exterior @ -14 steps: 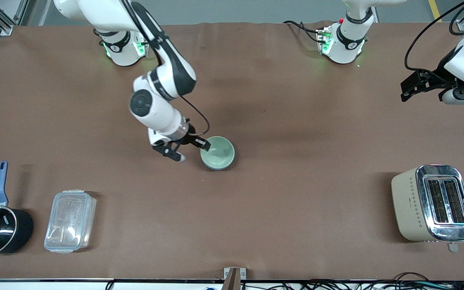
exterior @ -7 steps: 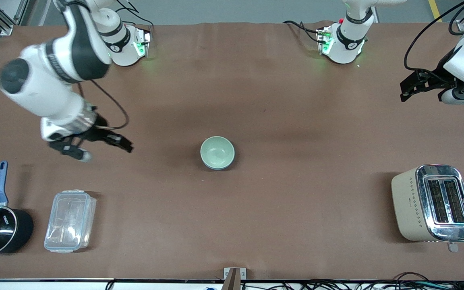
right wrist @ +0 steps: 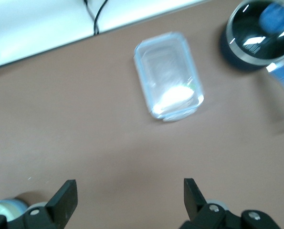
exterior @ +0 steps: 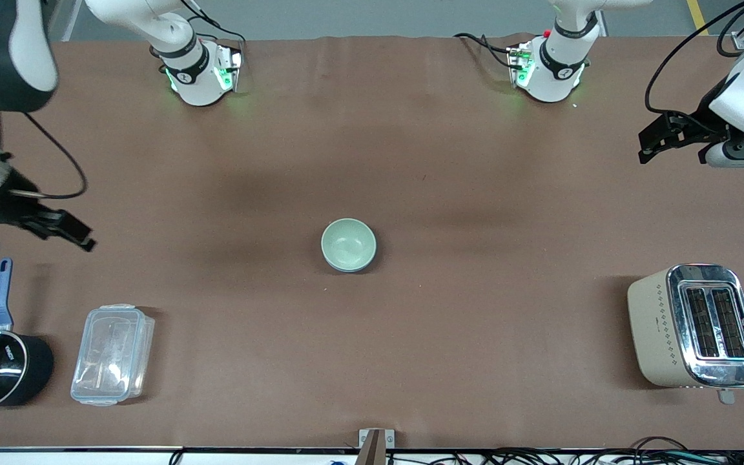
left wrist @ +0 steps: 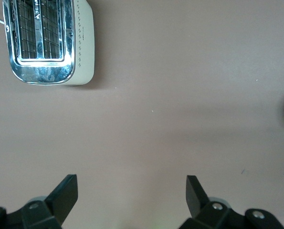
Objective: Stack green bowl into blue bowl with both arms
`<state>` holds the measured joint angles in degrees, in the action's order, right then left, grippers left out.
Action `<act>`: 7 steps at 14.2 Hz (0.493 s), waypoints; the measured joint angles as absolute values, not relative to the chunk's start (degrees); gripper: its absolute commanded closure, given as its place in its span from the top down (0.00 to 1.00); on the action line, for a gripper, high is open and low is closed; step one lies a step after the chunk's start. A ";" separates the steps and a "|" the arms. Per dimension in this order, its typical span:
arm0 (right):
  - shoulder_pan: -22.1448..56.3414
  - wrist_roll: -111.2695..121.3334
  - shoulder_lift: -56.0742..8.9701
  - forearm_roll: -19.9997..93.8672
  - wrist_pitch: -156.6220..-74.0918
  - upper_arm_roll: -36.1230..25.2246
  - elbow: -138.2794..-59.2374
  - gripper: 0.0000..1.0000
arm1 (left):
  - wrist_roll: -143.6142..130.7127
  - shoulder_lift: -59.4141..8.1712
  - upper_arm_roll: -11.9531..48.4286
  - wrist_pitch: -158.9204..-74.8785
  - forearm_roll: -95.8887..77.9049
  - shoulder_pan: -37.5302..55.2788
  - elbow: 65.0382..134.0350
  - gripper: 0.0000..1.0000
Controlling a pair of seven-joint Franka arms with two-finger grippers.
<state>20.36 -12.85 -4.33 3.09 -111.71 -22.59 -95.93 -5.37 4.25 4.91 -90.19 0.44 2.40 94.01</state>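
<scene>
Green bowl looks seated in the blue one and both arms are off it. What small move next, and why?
Probably none on the bowls: park the right gripper. The green bowl sits nested in the blue bowl mid-table, untouched. The right gripper is open over the table's right-arm end; the left gripper, also open, waits at its own end.

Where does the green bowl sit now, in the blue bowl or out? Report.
In: the green bowl sits nested upright in the blue bowl, whose dark rim shows beneath it.
</scene>
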 measured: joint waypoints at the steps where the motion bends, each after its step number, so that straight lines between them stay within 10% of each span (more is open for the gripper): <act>1: 18.99 -10.63 -4.35 2.61 -110.18 -22.61 -93.99 1.00 | -5.37 4.24 4.91 -90.19 0.43 2.41 94.01 1.00; 7: 11.49 0.20 -4.41 2.10 -98.67 -22.71 -83.84 1.00 | -5.36 4.24 4.91 -90.19 0.42 2.44 94.00 1.00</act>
<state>11.49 0.20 -4.41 2.10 -98.67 -22.71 -83.84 -5.36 4.24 4.91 -90.19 0.42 2.44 94.00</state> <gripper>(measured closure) 0.000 0.000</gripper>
